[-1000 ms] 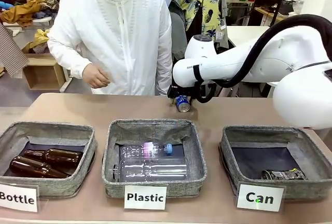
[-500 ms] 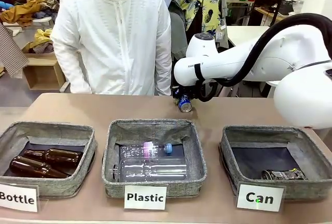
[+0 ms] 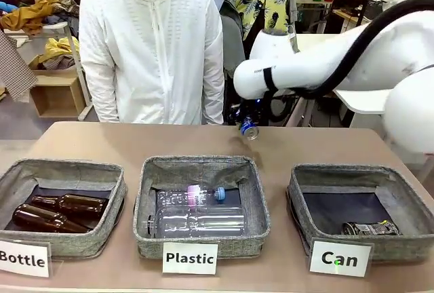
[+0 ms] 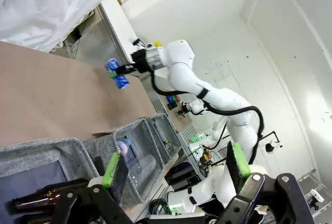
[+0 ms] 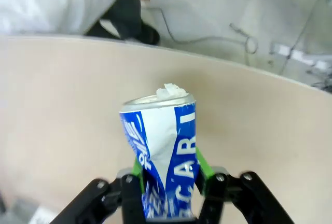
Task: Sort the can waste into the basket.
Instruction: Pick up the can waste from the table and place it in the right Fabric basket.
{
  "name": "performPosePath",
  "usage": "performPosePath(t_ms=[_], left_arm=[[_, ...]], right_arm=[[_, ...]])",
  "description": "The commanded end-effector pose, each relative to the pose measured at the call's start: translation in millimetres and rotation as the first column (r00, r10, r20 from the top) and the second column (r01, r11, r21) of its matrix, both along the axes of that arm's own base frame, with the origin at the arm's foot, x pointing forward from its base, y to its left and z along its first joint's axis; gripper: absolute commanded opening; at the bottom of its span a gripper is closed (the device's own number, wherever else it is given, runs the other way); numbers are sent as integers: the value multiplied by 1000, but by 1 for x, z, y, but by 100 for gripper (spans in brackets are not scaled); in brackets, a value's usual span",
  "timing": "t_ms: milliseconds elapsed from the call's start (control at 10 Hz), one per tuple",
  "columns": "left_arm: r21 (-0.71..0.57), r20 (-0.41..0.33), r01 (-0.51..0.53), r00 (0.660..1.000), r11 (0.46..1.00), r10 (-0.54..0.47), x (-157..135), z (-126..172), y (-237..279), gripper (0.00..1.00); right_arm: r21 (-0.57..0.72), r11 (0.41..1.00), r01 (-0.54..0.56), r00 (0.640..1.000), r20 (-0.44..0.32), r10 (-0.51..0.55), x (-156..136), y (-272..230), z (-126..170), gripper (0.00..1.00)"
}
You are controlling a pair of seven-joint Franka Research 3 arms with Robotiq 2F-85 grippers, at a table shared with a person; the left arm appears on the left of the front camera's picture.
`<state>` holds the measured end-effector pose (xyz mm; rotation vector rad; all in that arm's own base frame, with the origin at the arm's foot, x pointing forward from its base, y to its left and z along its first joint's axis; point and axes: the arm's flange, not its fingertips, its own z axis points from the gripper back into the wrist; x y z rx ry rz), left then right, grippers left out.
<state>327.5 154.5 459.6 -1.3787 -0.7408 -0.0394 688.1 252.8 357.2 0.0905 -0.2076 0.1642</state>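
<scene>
Three bins [image 3: 201,171] below; right tool [image 3: 248,125] grips blue can [image 3: 249,129].

A robotics lab is showing here: a white robot arm [image 3: 319,69] is reaching over a test table [image 3: 81,140] holding 3 grey bins [image 3: 202,201] with printed cards [image 3: 190,258]. Behind a person [image 3: 152,42], clothing heaps [image 3: 30,11], shelving and other workbenches [image 3: 352,15] are crowding the room, under white walls [image 4: 218,6].
</scene>
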Motion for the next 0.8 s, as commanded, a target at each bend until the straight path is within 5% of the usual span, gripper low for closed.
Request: performPosePath(t_ms=[0,200,500,600,700], left_arm=[[-9,13,-9,1000,1000,9,-1,1,-2,100],[-9,13,-9,1000,1000,9,-1,1,-2,100],[-9,13,-9,1000,1000,9,-1,1,-2,100],[-9,13,-9,1000,1000,9,-1,1,-2,100],[-9,13,-9,1000,1000,9,-1,1,-2,100]], right_arm=[[-3,983,-181,981,-63,181,-85,-60,58,0],[37,904,-425,901,-77,427,-170,-115,94,0],[117,732,-672,721,-123,682,-256,-167,86,0],[125,571,-811,568,-62,820,-279,-183,78,0],[127,505,-854,506,-23,862,-291,-193,73,0]])
